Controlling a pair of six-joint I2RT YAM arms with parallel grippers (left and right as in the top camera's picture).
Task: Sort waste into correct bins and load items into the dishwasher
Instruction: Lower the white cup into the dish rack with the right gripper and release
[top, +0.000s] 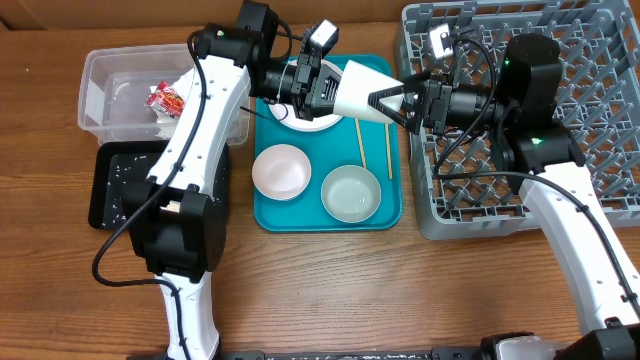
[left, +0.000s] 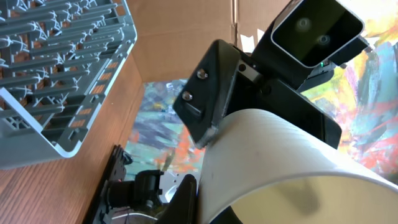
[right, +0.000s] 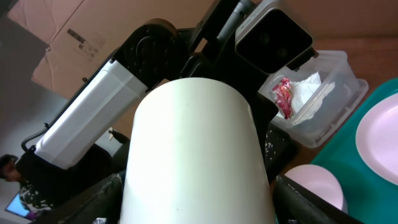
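Mid-air over the teal tray, the small white cup lies on its side between two robot arms. Its wide open end faces the left hand, its narrow closed end the right hand.

The right wrist cam shows that hand's dark fingers spread to either side of the cup and lying against its walls, clamped on it. As for the left hand, it is shut. Its own cam shows mostly the cup's rim and inside, w/ one dark edge beside the outer wall.

Below, on the teal tray: the white round plate, partly hidden under the left hand. The white bowl and small white dish sit side by side nearer the front. Two wooden chopsticks lie roughly parallel by the tray's right edge.

At the desk's left, the clear tub holds the red wrapper & a white napkin. The black tray in front of it carries white specks. At right, just beside the teal tray, stands the grey dish rack; the right arm reaches across it.
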